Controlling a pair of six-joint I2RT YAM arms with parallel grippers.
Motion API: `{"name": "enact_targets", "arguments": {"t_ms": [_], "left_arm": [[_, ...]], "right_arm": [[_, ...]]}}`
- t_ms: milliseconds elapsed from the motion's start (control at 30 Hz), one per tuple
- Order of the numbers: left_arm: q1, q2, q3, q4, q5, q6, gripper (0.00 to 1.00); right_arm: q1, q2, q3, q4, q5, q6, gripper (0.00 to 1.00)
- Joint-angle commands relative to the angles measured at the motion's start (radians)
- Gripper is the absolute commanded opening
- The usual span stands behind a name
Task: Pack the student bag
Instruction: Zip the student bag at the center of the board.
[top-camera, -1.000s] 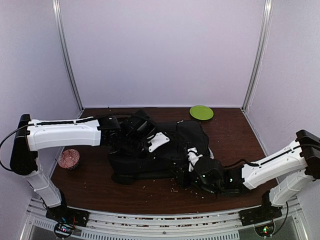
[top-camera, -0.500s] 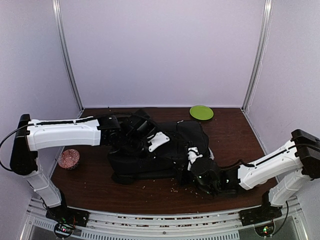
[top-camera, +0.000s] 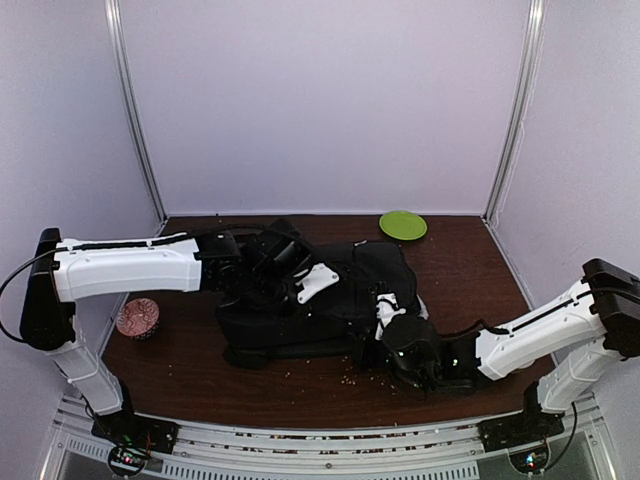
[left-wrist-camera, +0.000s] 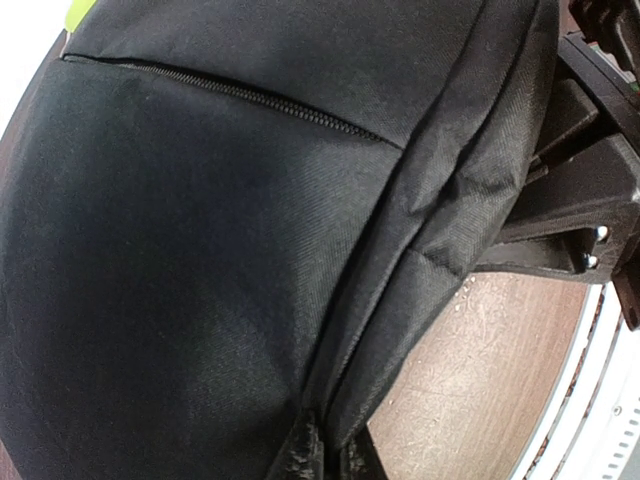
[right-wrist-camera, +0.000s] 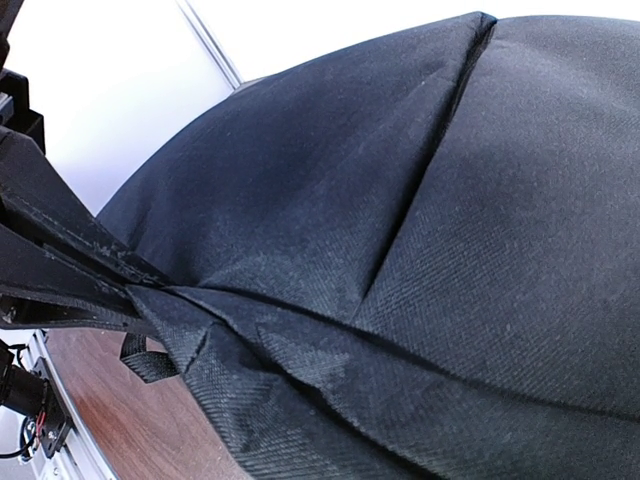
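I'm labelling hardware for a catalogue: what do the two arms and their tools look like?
The left arm and right arm each have long white shells linked by black joints. A thin black cable loops beside the left shoulder; another runs along the right forearm. The left tool and right tool are matte black and angular.

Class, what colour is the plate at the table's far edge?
The plate is lime green, clearest in the top external view.
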Motion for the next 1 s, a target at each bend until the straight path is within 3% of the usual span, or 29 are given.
{"name": "enact_targets", "arguments": {"t_ms": [0, 433, 967], "left_arm": [[-0.005, -0.032, 0.031, 0.083, -0.014, -0.035, 0.00], [0.017, 0.034, 0.015, 0.090, -0.077, -0.069, 0.00], [0.033, 0.043, -0.047, 0.085, -0.114, -0.074, 0.00]], "right_arm": [[0.005, -0.042, -0.014, -0.039, 0.035, -0.004, 0.00], [0.014, -0.219, -0.195, -0.175, 0.051, 0.075, 0.00], [0.008, -0.341, -0.271, -0.432, 0.192, 0.248, 0.00]]}}
